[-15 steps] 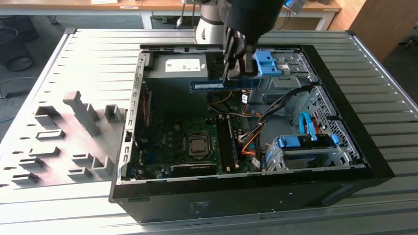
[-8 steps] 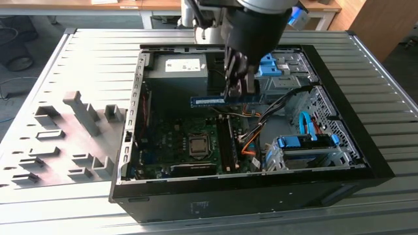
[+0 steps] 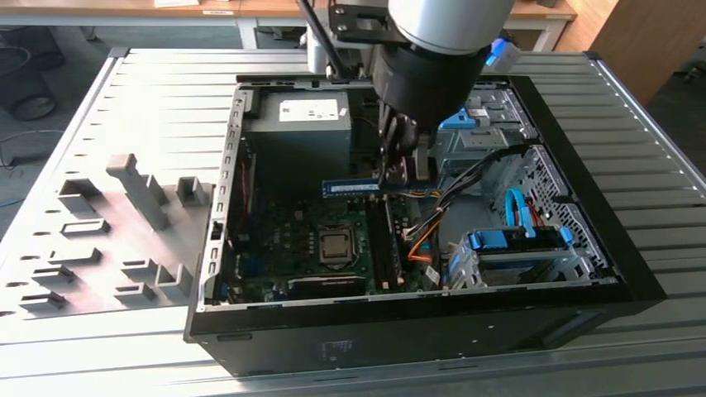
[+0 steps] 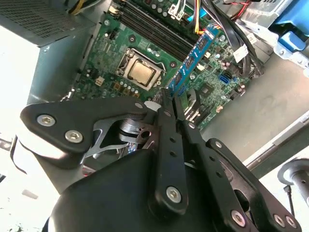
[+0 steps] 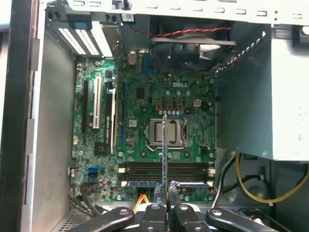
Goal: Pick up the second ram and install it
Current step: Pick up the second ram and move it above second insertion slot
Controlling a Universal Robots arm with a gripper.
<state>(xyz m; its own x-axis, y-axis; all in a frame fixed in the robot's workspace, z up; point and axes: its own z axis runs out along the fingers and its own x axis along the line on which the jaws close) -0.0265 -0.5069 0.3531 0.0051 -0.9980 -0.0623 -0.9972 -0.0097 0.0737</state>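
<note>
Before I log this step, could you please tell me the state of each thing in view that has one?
Computer case: lying on its side, side panel off, open.
Memory stick: gripped near its middle by the claw, held above the circuit board, not plugged in.
Claw: shut on the memory stick.
Processor: bare, no cooler over it.

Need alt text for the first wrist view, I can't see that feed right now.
The gripper holds the second ram edge-on over the motherboard, its thin edge crossing the processor socket and the memory slots. A grey metal box stands beside the board.
</note>
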